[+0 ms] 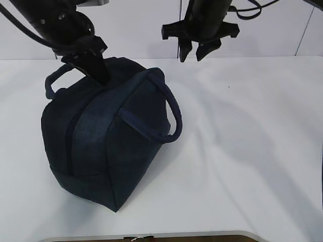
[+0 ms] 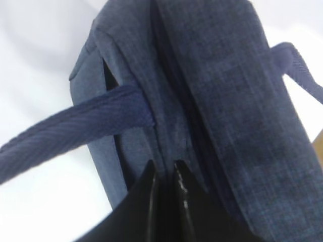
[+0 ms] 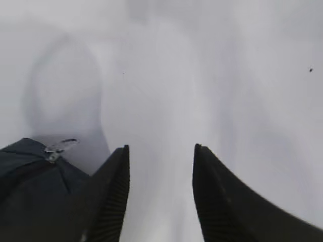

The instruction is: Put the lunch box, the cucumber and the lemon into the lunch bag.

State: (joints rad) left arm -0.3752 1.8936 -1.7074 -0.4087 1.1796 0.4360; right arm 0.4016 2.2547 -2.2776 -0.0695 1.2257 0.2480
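The dark navy lunch bag (image 1: 111, 136) stands on the white table, its zipper line closed along the top. My left gripper (image 1: 101, 78) presses down on the bag's top at the far end. In the left wrist view its fingers are nearly together (image 2: 164, 169), pinching the fabric ridge beside the zipper of the bag (image 2: 227, 101). My right gripper (image 1: 194, 55) hangs open and empty above the table behind the bag. In the right wrist view (image 3: 160, 151) it has bare table between the fingers, with the bag's corner (image 3: 30, 186) and metal ring pull (image 3: 58, 148) at lower left. The lunch box, cucumber and lemon are out of view.
The bag's two loop handles stick out, one to the right (image 1: 171, 111) and one at the back left (image 1: 53, 83). The white table (image 1: 252, 151) stretches to the right of the bag. Its front edge (image 1: 151, 234) runs along the bottom.
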